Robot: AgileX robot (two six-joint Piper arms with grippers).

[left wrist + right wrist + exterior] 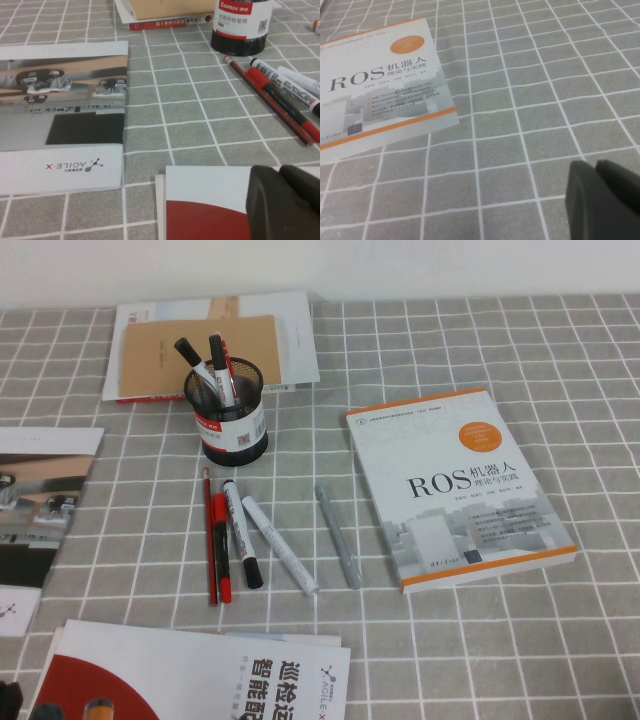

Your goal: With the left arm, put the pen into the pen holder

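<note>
Since the pen (pixel 242 533) lies untouched between red pen (pixel 220 533) and white marker (pixel 279 545), part your closed left hand (pixel 280 172), grip mid-barrel; right hand (pixel 596 167) parked, also together.

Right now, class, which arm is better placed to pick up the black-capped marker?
Left. The left end effector has the marker and cup in its view; the right end effector sits over bare cloth beside the book.

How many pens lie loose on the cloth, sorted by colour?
Red: 2, thin red pen and red marker
White, black-capped: 1, the pen
All-white marker: 1
Grey marker: 1
Total: 5
Left gripper over the red-and-white brochure; right gripper over checked cloth.
</note>
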